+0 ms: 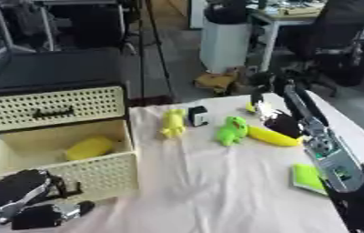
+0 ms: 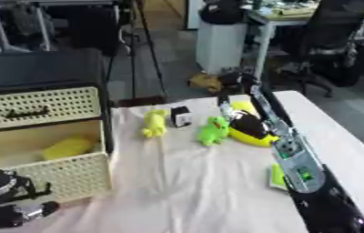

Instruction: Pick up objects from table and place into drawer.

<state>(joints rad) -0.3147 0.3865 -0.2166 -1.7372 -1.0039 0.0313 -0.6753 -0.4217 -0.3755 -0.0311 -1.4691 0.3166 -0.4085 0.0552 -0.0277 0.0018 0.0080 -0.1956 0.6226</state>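
On a cloth-draped counter (image 1: 217,191), the open drawer (image 1: 58,154) at nine o'clock is the largest thing in play, a cream perforated bin pulled out beneath a shut twin, with one yellow block (image 1: 89,148) already lying inside. The robot's right arm reaches in from five o'clock toward the toys at one o'clock, its right hand (image 2: 249,125) over the yellow banana (image 1: 274,136). The dark fingers hide part of the fruit, but whether they have closed round it cannot be told from either eye. The left hand (image 1: 18,200) is moving at seven o'clock, just in front of the drawer's front wall, fingers curled with nothing in them. A flat green card (image 1: 306,175) lies at four o'clock, partly under the right forearm. Just beside the banana at its nine o'clock stands a green frog-like toy (image 1: 233,129). Farther toward eleven o'clock are a yellow figure (image 1: 172,123) and, smallest, a black-and-white cube (image 1: 198,115).

The likely hazards: the curved banana could roll out from an off-centre grasp, the knuckles could knock the green toy over on lift-off, and the forearm could drag the card or bunch the cloth on the sweep to the drawer.
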